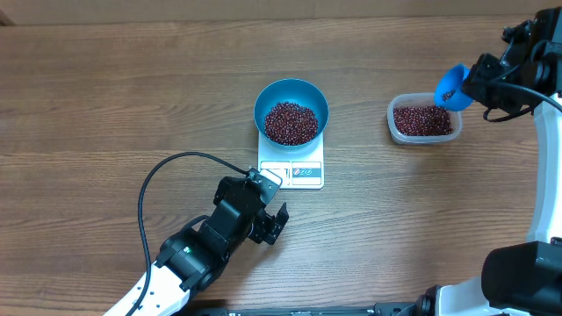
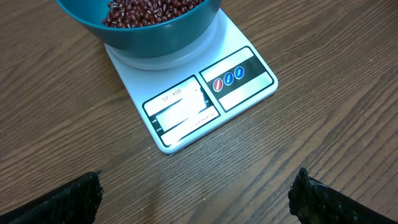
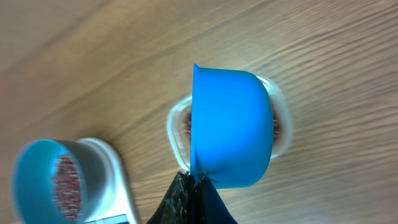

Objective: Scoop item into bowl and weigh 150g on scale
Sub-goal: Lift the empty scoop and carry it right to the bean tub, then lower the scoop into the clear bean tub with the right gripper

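**Surface.** Your counter (image 1: 105,88) is brown wood-grain board with long streaks running across it. A paler band (image 1: 263,9) lies along its far edge. A black cable (image 1: 145,189) loops over the counter beside your left arm.

**Scale.** The scale (image 1: 291,173) sits near the middle of the counter. It is a flat, smooth white rectangle with rounded corners. On its front panel are a display window and three small round buttons, one red and two blue. Glare washes out the display, so you cannot read it.

**Bowl.** The bowl (image 1: 292,89) stands on the rear part of the scale and overhangs it on both sides. It is round, deep and glossy blue. Inside is a mound of small, dark red, oval beans (image 1: 291,123).

**Tub.** A clear plastic tub (image 1: 392,123) with rounded corners stands well to the right of the scale. It holds more of the same beans.

**Left gripper.** Your left gripper (image 1: 273,200) stands wide apart with nothing between its black, rough-surfaced fingers (image 2: 74,199). It is near the front edge of the scale, not touching it.

**Right gripper.** Your right gripper (image 3: 194,199) is clamped on the handle end of a bright blue plastic scoop (image 3: 230,124). The scoop hangs over the tub, tilted, its smooth outer wall towards the wrist camera. It holds a few dark red beans.
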You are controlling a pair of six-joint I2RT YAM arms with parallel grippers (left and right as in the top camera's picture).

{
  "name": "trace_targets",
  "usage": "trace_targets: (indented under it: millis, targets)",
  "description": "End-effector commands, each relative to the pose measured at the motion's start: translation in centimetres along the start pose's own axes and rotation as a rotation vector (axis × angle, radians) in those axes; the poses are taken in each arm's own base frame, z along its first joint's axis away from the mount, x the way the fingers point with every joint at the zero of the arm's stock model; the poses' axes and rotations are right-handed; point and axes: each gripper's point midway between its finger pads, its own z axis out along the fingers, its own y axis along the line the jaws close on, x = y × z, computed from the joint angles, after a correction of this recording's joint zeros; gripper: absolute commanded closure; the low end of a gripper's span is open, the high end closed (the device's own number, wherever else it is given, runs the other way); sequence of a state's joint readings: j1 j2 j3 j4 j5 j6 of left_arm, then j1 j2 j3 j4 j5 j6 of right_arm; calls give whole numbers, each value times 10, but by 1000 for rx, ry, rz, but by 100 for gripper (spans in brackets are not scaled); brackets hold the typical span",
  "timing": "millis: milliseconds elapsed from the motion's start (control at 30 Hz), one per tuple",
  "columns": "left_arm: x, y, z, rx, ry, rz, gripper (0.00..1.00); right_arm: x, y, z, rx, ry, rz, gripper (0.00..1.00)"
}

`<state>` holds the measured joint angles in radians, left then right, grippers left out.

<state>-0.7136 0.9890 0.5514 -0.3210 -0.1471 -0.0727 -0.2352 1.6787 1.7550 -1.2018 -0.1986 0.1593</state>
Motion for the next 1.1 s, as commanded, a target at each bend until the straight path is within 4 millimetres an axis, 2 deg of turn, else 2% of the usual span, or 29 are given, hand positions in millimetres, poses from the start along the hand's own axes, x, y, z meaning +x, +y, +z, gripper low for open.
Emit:
trace_targets:
  millis: [0, 567, 1067]
  targets:
    - [1, 0, 1, -5, 2, -5, 0, -6, -7, -6, 126, -36, -101, 96]
    - [1, 0, 1, -5, 2, -5, 0, 5, 8, -12, 455, -66, -348, 96]
    - [1, 0, 1, -5, 2, -5, 0, 4, 16, -9, 418, -77, -344, 96]
